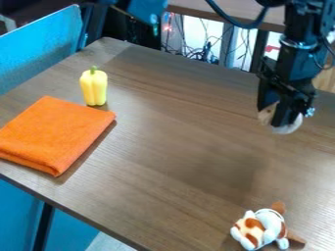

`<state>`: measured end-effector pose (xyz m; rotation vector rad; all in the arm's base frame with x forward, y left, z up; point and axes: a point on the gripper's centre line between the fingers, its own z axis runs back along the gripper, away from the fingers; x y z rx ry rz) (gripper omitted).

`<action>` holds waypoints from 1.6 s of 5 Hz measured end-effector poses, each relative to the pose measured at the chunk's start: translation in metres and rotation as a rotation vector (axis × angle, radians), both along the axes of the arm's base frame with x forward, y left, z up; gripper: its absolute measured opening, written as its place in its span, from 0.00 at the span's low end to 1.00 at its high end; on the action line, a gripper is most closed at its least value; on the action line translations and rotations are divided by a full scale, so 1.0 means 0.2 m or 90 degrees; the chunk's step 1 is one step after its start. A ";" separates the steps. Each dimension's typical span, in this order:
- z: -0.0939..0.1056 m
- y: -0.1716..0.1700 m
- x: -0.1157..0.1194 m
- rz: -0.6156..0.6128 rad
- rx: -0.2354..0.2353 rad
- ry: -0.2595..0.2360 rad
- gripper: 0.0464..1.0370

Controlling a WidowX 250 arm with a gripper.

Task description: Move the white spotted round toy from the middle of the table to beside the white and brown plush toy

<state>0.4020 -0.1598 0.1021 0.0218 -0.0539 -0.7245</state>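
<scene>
- the gripper (272, 116), far right above the table (170, 132), has its fingers parted around a tan-and-white thing (287, 129), apparently gripping it; long axis unclear.
- from it, the spotted plush toy (264, 226) lies nearer.
- yellow pepper (94, 87) far left, beside the orange cloth (52, 135).
- no readable labels.

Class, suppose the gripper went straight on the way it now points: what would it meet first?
Probably the brown tabletop, since the gripper points down. A pale round object shows right at its tip; if that isn't already held, it might be met first. Depth is unclear here.
</scene>
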 end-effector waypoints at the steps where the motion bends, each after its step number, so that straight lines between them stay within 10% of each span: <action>1: -0.07 -0.08 -0.04 -0.058 0.049 0.004 0.53; 5: -0.30 -0.11 -0.12 -0.144 0.098 0.069 0.61; 6: -0.31 -0.11 -0.13 -0.151 0.085 0.078 0.91; 8: -0.03 0.04 -0.13 -0.057 -0.010 0.023 0.97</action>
